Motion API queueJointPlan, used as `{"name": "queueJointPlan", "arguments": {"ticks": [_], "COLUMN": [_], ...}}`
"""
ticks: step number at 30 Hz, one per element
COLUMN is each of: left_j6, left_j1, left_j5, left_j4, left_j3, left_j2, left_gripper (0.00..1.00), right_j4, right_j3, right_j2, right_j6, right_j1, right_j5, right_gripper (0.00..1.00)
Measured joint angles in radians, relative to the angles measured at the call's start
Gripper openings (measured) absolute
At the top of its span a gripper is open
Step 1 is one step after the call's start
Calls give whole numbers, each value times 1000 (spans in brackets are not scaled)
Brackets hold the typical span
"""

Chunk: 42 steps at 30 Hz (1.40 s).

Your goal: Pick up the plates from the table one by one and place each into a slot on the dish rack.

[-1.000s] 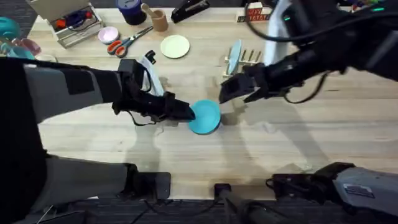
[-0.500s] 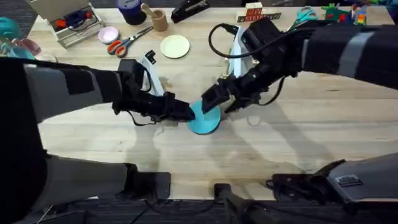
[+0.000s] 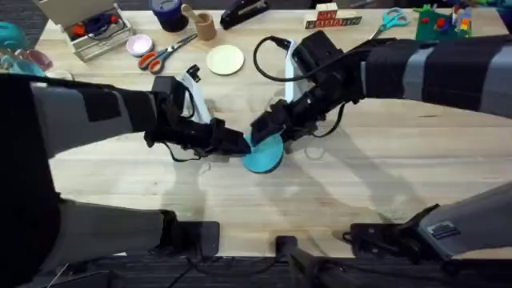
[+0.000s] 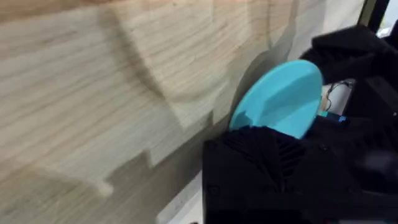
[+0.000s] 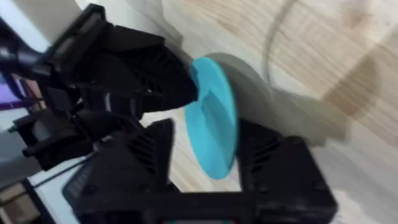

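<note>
The sky blue plate (image 3: 266, 154) is tipped up on edge at the middle of the table (image 3: 384, 168). My left gripper (image 3: 242, 146) is shut on its left rim. My right gripper (image 3: 268, 132) has come in from the right; in the right wrist view its open fingers (image 5: 149, 155) straddle the sky blue plate (image 5: 214, 124), with the left gripper (image 5: 140, 68) clamped on the plate's far edge. In the left wrist view the plate (image 4: 280, 99) rises above my black fingers (image 4: 267, 162). The cream plate (image 3: 225, 59) lies flat at the back. My right arm hides the dish rack.
Along the back edge are a small pink dish (image 3: 139, 44), orange-handled scissors (image 3: 164, 54), a wooden crate of supplies (image 3: 88, 28), a wooden cup (image 3: 205, 26), a black stapler (image 3: 244, 12) and toy blocks (image 3: 328, 16). Bare wood lies in front and to the right.
My right arm swung from beside the rack down and left until its fingers reached the sky blue plate. My left gripper and the plate stayed put.
</note>
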Motion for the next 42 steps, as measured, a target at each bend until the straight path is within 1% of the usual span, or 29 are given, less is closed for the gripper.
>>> {"name": "queueJointPlan", "arguments": {"ticks": [1, 2, 5, 6, 7, 8, 9, 20, 24, 28, 30, 34, 37, 42], "left_j6": [0, 0, 0, 0, 0, 0, -1, -3, -4, -12, -16, -24, -27, -24], "left_j1": [0, 0, 0, 1, 2, 3, 5, 8, -1, -5, -5, -5, -5, -5], "left_j5": [0, 0, 1, 1, 2, 4, 6, 16, 11, 7, -18, -108, -187, -312], "left_j4": [0, 0, -1, -1, -2, -2, -5, -11, -4, -33, -74, -182, -259, -373], "left_j3": [0, 0, 0, 0, 0, 0, 1, 1, 1, 2, 9, 60, 139, 299], "left_j2": [0, 0, 0, 0, 0, 0, 0, 0, -25, -135, -203, -319, -396, -477], "left_gripper": [40, 40, 40, 40, 40, 40, 40, 41, 41, 41, 41, 40, 41, 40], "right_j4": [-6, -10, -15, -16, -19, -22, -21, -62, -86, -134, -167, -210, -272, -410], "right_j3": [0, 0, 0, 0, 0, 0, 1, 5, 5, 5, 5, 5, 13, 71], "right_j2": [0, 0, 0, 0, 0, 0, -1, -12, -74, -198, -282, -438, -533, -609], "right_j6": [6, 8, 10, 11, 11, 15, 15, 15, 15, 15, 14, 18, 25, 43], "right_j1": [-1, -3, -4, -5, -8, -12, -16, -16, -6, 2, 0, -3, -3, -3], "right_j5": [3, 5, 22, 29, 36, 30, 19, -2, 42, 107, 138, 185, 244, 363], "right_gripper": [527, 463, 326, 251, 134, 64, 44, 32, 32, 32, 32, 32, 31, 31]}}
